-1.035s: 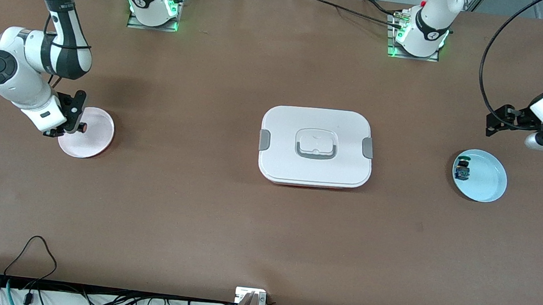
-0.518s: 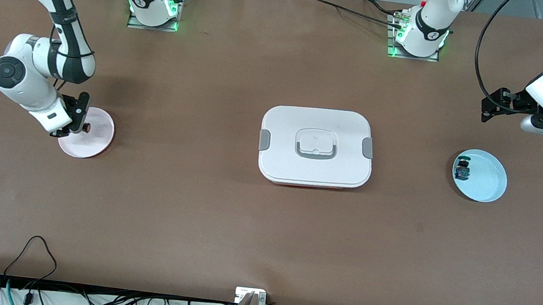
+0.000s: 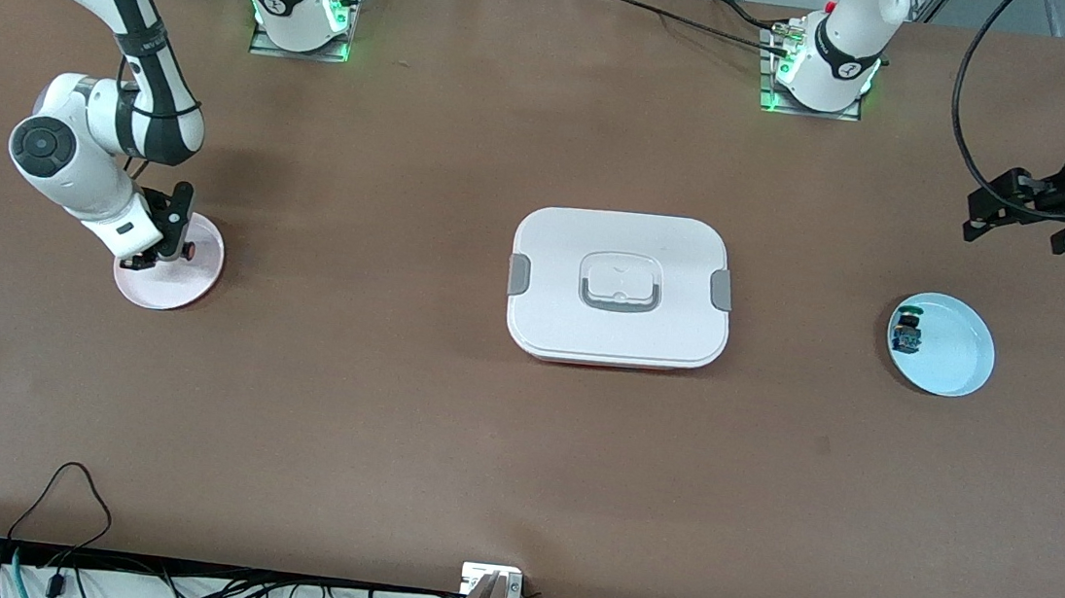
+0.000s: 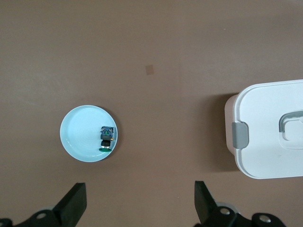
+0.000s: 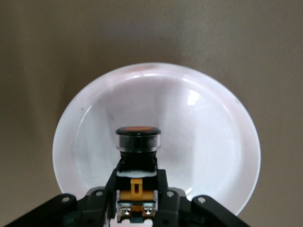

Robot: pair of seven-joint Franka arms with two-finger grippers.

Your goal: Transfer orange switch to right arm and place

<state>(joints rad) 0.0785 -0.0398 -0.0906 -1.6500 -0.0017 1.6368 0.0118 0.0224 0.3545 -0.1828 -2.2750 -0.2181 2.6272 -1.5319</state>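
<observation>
My right gripper (image 3: 176, 248) is shut on the orange switch (image 5: 138, 146), a small black push-button with an orange cap, and holds it over the pink plate (image 3: 192, 278) at the right arm's end of the table. In the right wrist view the switch sits between my jaws (image 5: 137, 189) above the plate (image 5: 213, 142). The switch's cap shows in the front view (image 3: 188, 250). My left gripper (image 3: 985, 218) is open and empty, raised above the table near the light blue plate (image 3: 951, 364). Its fingers (image 4: 75, 203) show wide apart in the left wrist view.
A white lidded box (image 3: 619, 288) with grey clasps stands mid-table; it also shows in the left wrist view (image 4: 270, 137). The light blue plate (image 4: 78, 142) holds a green-topped switch with a blue body (image 3: 905, 335), also in the left wrist view (image 4: 107, 138).
My right gripper has moved with the orange switch over the pink plate, toward the table's middle. My left gripper has lifted and drawn away toward the table's end.
</observation>
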